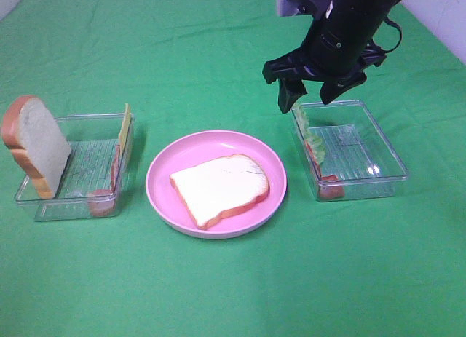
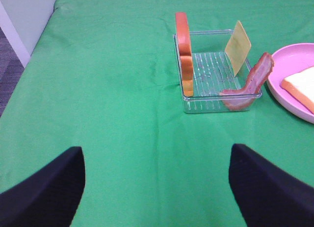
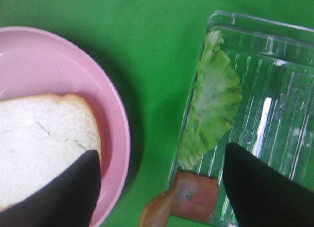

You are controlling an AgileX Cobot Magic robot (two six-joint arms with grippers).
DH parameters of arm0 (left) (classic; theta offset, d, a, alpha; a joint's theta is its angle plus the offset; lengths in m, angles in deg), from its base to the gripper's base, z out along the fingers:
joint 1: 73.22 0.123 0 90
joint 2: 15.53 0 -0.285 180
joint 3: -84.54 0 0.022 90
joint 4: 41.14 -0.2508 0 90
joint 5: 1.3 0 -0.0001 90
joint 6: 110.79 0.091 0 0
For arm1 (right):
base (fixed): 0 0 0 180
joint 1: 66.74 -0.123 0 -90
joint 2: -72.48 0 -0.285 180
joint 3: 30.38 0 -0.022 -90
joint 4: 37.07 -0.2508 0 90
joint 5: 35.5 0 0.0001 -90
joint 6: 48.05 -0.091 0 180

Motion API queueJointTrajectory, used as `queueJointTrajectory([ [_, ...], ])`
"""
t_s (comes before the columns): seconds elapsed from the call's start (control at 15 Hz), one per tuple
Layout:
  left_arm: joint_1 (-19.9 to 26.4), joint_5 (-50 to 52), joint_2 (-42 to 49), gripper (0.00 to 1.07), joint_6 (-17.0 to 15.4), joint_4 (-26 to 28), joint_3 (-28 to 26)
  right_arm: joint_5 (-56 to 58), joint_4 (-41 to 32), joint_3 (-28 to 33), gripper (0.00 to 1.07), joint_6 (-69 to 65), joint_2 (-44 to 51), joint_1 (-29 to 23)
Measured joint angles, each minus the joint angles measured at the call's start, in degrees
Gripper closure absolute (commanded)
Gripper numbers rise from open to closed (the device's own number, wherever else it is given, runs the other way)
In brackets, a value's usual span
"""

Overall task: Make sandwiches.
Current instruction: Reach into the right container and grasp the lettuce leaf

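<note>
Right gripper (image 1: 307, 100) shown spread and empty above the lettuce leaf (image 3: 212, 102) right of the plate (image 1: 154, 178); the leaf, judged light and limp, is best pinched at its raised edge.

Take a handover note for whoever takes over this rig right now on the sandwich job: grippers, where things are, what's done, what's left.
Left gripper: open, empty, over green cloth.
Right gripper: open, empty, above the green lettuce leaf leaning on the wall of the right clear plastic tray; a reddish meat piece sits at that tray's corner.
Left clear plastic tray: second white bread slice upright, thin yellow cheese slice and reddish meat strip leaning at its plate-side end.
Done: one white toy bread slice flat on the round pink plate.
Left: lettuce, meat, cheese, top bread.
</note>
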Motion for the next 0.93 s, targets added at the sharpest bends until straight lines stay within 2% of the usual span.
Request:
queueJointTrajectory([
  [0.27,0.00,0.00,0.00,0.30,0.00,0.00,0.00,-3.61,0.00,0.00,0.40,-0.17,-0.17,0.00],
  [0.67,0.00,0.00,0.00,0.30,0.00,0.00,0.00,-4.70,2.18,0.00,0.41,-1.72,-6.82,0.00],
  [0.73,0.00,0.00,0.00,0.30,0.00,0.00,0.00,-4.98,2.98,0.00,0.43,-2.12,-7.10,0.00],
  [0.93,0.00,0.00,0.00,0.30,0.00,0.00,0.00,-5.44,4.58,0.00,0.61,-3.32,-8.08,0.00],
])
